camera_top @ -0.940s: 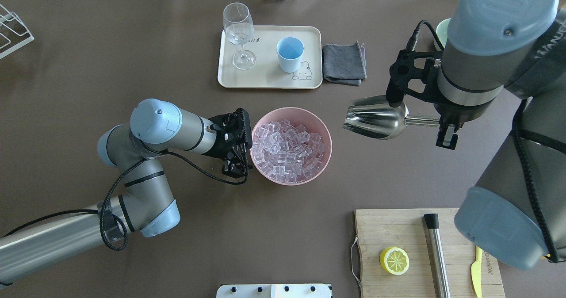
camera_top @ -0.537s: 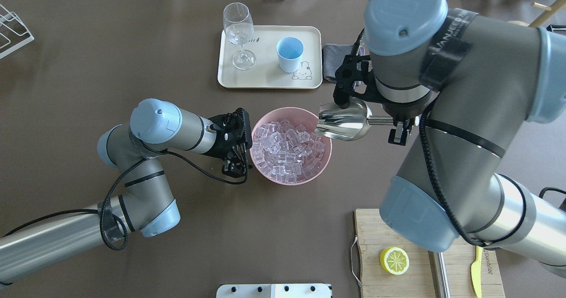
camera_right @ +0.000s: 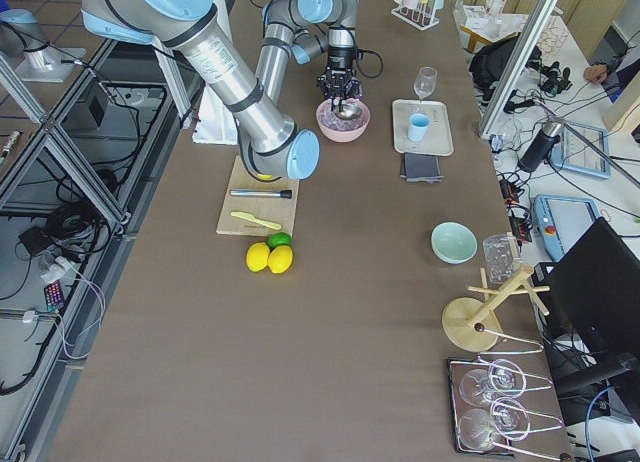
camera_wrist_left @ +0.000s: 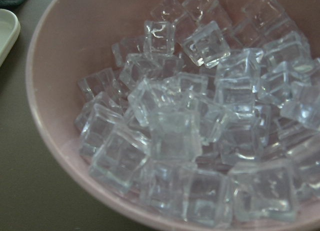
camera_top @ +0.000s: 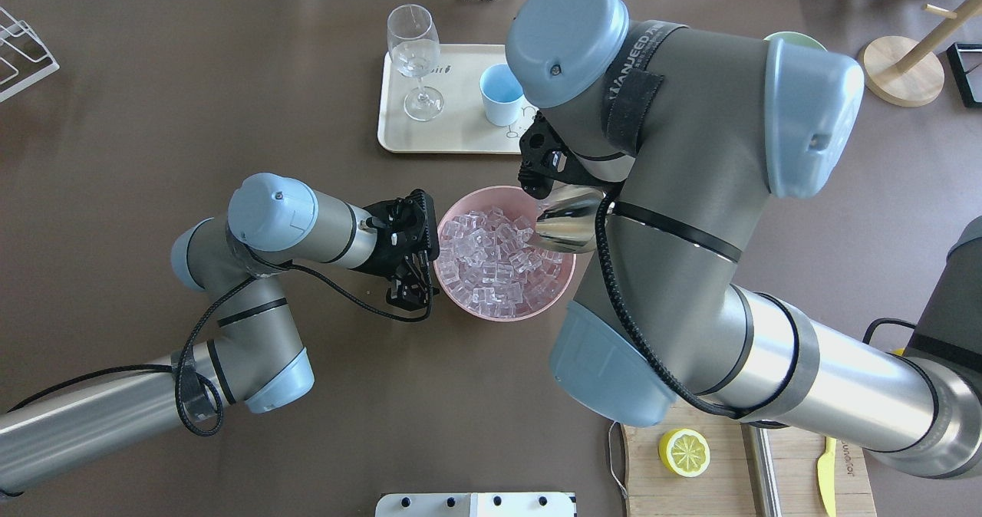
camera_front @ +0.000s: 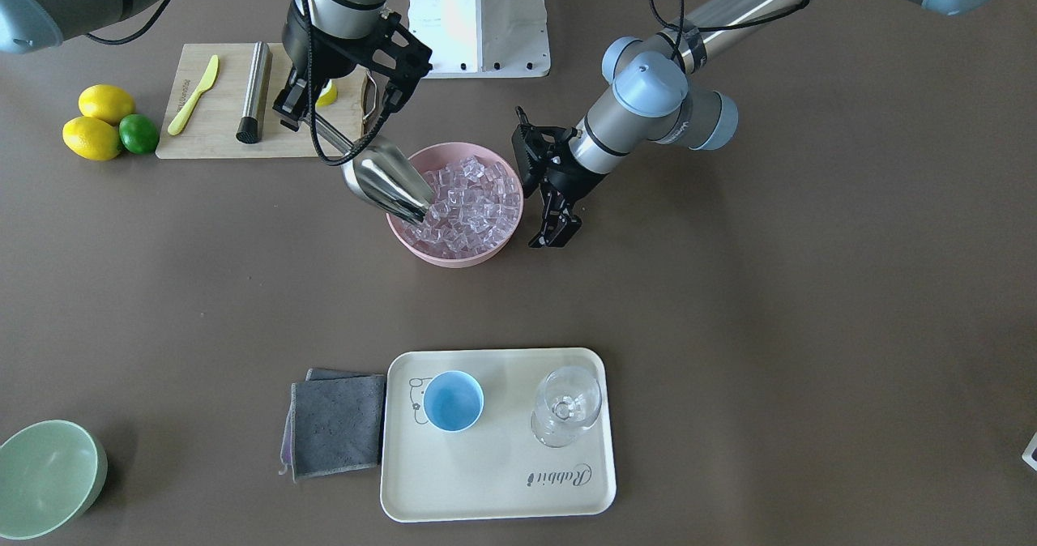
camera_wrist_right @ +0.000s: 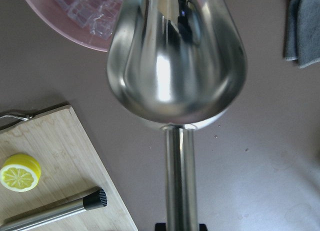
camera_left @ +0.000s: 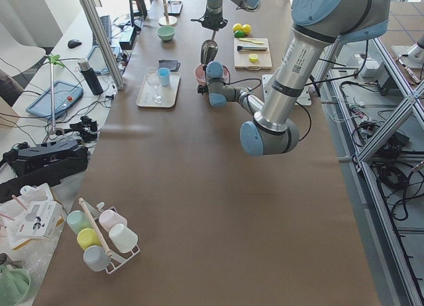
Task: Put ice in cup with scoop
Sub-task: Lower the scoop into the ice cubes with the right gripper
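overhead exterior: scoop (camera_top: 568,219) moved over pink bowl (camera_top: 500,314), tip above ice (camera_top: 491,260).

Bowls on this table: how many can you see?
2. A pink bowl, full of ice, sits mid-table. A green bowl stands by the edge across from the robot, past the grey cloth. The robot covers some of the table, so others could be hidden.

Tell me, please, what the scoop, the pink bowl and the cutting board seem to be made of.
The scoop looks like polished steel: it mirrors its surroundings. The pink bowl has a smooth, matte wall, likely plastic, though ceramic cannot be ruled out. The cutting board looks like pale wood or bamboo, with lengthwise grain showing.
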`<state>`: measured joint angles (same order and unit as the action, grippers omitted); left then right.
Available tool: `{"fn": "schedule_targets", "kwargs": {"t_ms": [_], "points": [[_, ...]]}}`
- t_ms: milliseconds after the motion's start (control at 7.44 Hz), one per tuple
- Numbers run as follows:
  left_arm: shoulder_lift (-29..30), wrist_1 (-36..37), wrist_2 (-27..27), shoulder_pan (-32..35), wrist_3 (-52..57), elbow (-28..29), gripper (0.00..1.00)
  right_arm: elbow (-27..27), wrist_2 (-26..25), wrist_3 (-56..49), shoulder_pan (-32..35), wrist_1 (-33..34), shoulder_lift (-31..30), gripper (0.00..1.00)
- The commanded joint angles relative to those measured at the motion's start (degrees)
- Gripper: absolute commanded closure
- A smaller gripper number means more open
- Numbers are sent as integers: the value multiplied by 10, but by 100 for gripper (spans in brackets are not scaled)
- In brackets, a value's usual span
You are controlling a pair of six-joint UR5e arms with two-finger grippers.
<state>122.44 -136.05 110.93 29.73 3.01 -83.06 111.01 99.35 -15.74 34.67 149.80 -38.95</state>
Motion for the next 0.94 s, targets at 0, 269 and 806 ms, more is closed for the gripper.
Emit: {"fn": "schedule_targets", "kwargs": {"t_ms": [0,269,806], "points": [[3,2,0,-1,-1,1,1,-33,-24,-1,-25,22,16,100],[4,2,-1,-2,-2,2,1,-46,-39,-3,-42,23,17,100],[5,2,-1,-2,-2,4,1,-64,-63,-3,-67,33,33,100]]}}
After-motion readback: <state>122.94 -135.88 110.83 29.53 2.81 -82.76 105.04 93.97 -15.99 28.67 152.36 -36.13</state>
